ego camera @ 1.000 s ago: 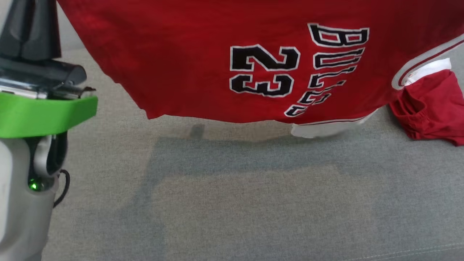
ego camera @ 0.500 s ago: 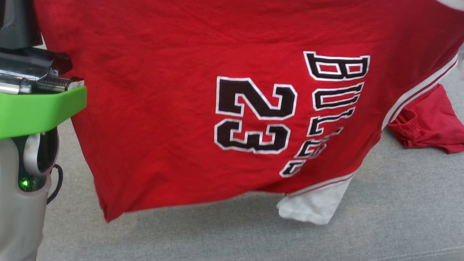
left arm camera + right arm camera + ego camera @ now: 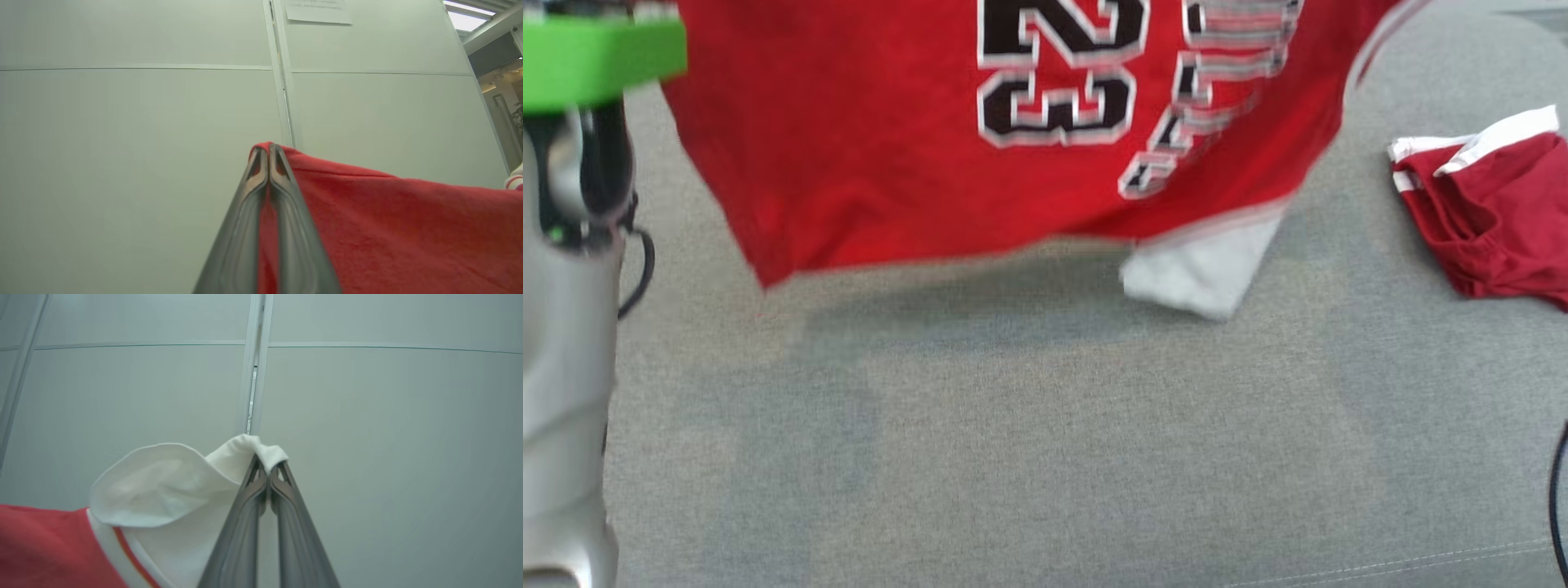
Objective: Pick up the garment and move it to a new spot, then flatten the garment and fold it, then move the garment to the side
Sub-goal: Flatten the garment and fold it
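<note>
- Right of the lifted garment (image 3: 866, 163), a red cloth (image 3: 1494, 220) lies on grey upholstery (image 3: 1045, 449).
- Both raised jaws clamp it: left on red edge, right on white fabric.

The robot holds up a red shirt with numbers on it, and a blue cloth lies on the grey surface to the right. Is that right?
Not quite. The head view shows the cloth on the grey surface is dark red with white trim, not blue. The red shirt is indeed held up.
</note>
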Controlling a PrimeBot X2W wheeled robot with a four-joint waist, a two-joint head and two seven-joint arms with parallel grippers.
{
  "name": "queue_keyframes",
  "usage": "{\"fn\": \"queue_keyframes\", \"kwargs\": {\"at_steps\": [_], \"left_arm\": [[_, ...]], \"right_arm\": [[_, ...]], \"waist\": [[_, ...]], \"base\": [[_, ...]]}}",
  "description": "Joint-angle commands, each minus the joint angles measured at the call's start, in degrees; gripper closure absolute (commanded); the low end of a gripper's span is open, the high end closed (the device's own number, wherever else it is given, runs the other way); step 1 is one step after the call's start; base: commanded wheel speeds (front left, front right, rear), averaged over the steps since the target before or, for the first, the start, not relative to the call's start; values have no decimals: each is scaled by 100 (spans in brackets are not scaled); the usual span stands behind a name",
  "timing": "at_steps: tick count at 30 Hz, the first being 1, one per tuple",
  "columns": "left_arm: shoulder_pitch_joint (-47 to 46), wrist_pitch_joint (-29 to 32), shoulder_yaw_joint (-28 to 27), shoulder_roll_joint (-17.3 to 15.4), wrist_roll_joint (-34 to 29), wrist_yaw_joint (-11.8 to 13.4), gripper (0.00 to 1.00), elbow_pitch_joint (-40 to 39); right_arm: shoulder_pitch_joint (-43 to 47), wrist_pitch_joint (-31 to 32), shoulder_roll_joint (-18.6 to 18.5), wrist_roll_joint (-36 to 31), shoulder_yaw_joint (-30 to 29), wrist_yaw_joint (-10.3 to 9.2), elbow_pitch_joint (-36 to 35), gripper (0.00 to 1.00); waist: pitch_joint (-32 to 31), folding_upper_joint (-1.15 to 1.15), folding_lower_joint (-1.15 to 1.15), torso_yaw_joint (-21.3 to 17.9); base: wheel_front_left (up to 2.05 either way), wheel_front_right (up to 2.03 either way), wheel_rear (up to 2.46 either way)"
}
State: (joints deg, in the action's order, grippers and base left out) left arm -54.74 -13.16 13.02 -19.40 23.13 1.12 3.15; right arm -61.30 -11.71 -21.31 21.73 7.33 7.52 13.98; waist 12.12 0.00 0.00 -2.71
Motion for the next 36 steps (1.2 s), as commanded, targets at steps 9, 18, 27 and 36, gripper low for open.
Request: {"fn": "queue_keyframes", "kwargs": {"at_steps": [9, 18, 27, 36], "left_arm": [[-1438, -193, -301, 583, -237, -448, 100, 1922], [-1095, -188, -740, 977, -229, -785, 100, 3517], [352, -189, -1077, 1348, 48, -862, 100, 3843], [2302, -189, -1198, 1490, 202, -861, 100, 3142]], "right_arm": [[-1721, -351, 701, 442, -162, -6, 1825, 100], [-1099, -357, 1210, 577, 39, -8, 2433, 100], [1193, -359, 1191, 1233, 295, -5, 1619, 100], [3762, -360, 1080, 1806, 290, -5, 482, 100]], "waist": [[690, 0, 0, 148], [1044, 0, 0, 28], [1106, 0, 0, 118], [692, 0, 0, 163]], "base": [[0, 0, 0], [0, 0, 0], [0, 0, 0], [0, 0, 0]]}}
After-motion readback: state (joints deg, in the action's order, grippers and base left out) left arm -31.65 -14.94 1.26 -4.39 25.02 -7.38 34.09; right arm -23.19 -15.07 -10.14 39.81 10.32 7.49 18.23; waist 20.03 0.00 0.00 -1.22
